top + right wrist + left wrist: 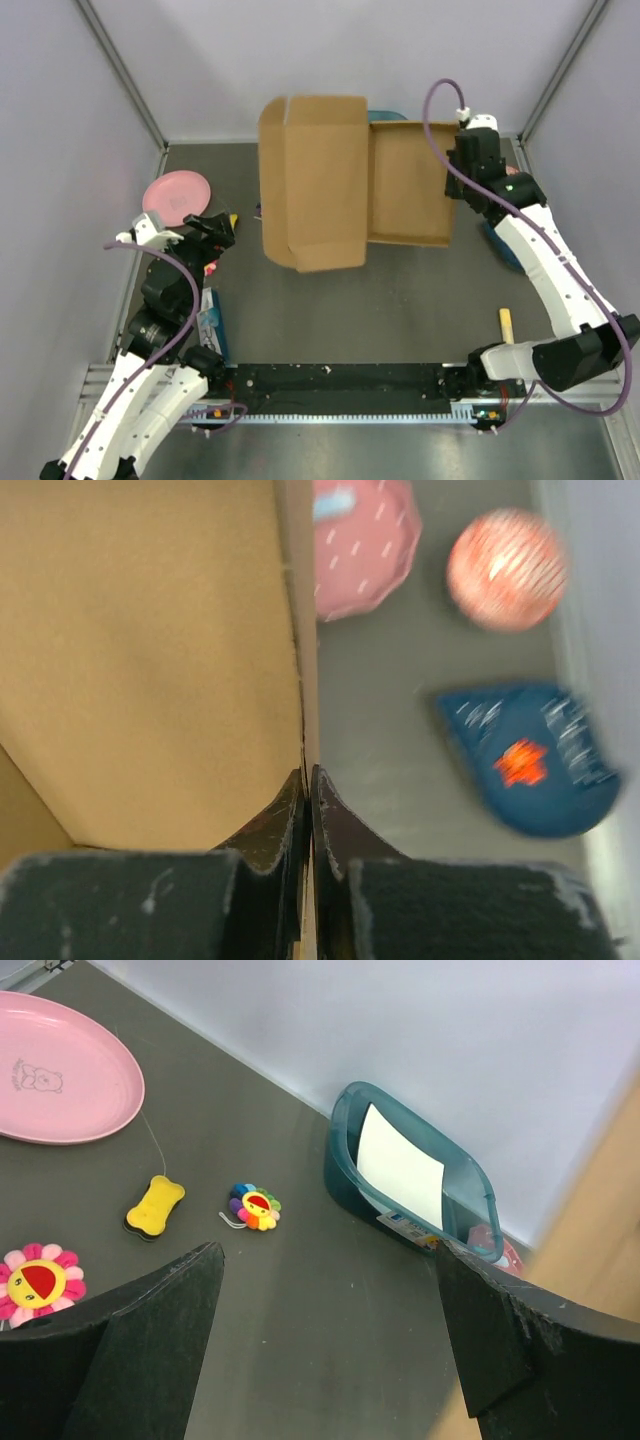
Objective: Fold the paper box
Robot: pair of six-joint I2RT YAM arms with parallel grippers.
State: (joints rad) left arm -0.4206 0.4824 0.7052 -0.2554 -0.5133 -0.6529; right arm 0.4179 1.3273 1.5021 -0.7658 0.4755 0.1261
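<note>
The right gripper (308,792) has its jaws shut tight on a thin upright wall of the paper box (340,180). In the right wrist view the two dark fingers meet edge-on over the cardboard, with the brown inner face to their left and bare table to their right. So the box lies to the left of these jaws, and the pinched wall is its right-hand edge, running from front to back. From that wall the box's long axis runs sideways across the table towards the left arm: first a shallow tray, then a larger panel with flaps that stands up at the box's left end. The left gripper (328,1252) hangs off the box's left side, near its front corner, jaws spread wide with nothing between them. Only a sliver of cardboard shows at the right edge of its view. I judge the right arm to be holding the whole box up off the table by this wall and moving it. The left arm is the nearer to the tall left panel, which must be reached rightward from where it hangs.
</note>
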